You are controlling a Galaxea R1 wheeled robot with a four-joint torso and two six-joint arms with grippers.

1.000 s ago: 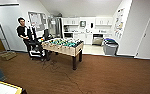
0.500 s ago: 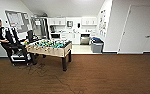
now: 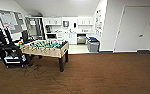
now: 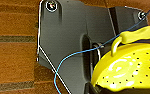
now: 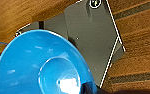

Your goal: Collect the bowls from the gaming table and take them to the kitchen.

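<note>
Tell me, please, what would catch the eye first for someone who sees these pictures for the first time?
Most likely the two bright bowls: the blue bowl looming large in the right wrist view and the yellow bowl, dotted with small holes, in the left wrist view, both over the brown wood floor. In the head view, the football table stands left of centre, with the white kitchen behind it.

Brown wood floor [image 3: 103, 75] (foosball table [image 3: 44, 48]), white walls [image 3: 111, 27].

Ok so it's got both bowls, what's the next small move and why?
Probably drive on ahead toward the kitchen, passing right of the foosball table. The yellow bowl shows at the left wrist and the blue bowl at the right, and the floor ahead looks open.
</note>
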